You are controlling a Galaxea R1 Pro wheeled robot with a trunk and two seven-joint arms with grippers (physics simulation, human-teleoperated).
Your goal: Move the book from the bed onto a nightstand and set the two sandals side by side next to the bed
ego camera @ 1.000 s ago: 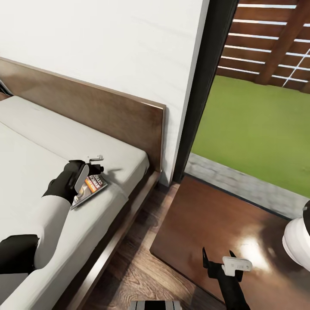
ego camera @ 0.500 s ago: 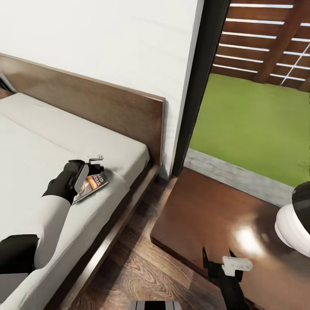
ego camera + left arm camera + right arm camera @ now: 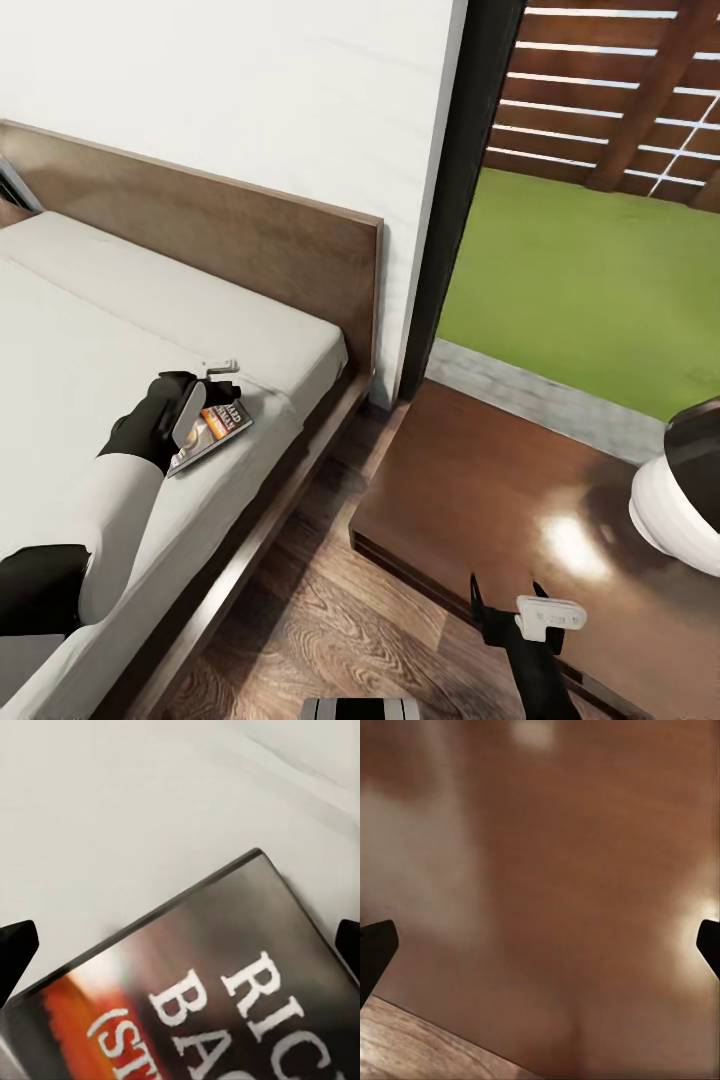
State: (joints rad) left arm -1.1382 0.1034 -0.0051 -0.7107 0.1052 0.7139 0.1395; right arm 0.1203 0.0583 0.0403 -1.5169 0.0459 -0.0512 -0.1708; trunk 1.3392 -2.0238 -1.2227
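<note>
A: Where is the book (image 3: pixel 212 432) at this moment?

B: It lies flat on the bed (image 3: pixel 90 340), on the pale mattress near its right edge, not far from the headboard. The left gripper (image 3: pixel 222 385) is directly above it. In the left wrist view the cover (image 3: pixel 217 997) is very close, with one dark fingertip at each side of the picture — so the fingers are spread wide and hold nothing.

A: And the right gripper?

B: The right gripper (image 3: pixel 507 590) hangs over the near edge of the nightstand (image 3: pixel 470 480), which stands to the right of the bed. Its fingers are also wide apart and empty; the right wrist view gives the glossy brown top (image 3: pixel 585 892) between the two tips.

A: How will the book handle, in your opinion?

B: I judge it light and thin, a paperback, so it will bend a little if it is taken by one corner only. The cover looks smooth, maybe slippery. The mattress under it is soft, and this helps — a finger can press down into it and come under the edge.

A: Where to take hold, then?

B: Across a long edge or the spine, near the middle, with one finger above and one below. Whether the fingers touch the cover already I cannot tell; the wrist picture is blurred there.

A: And after that?

B: A short carry to the right, onto the nightstand, away from the white and black round thing (image 3: pixel 680 490) at its far right.
</note>
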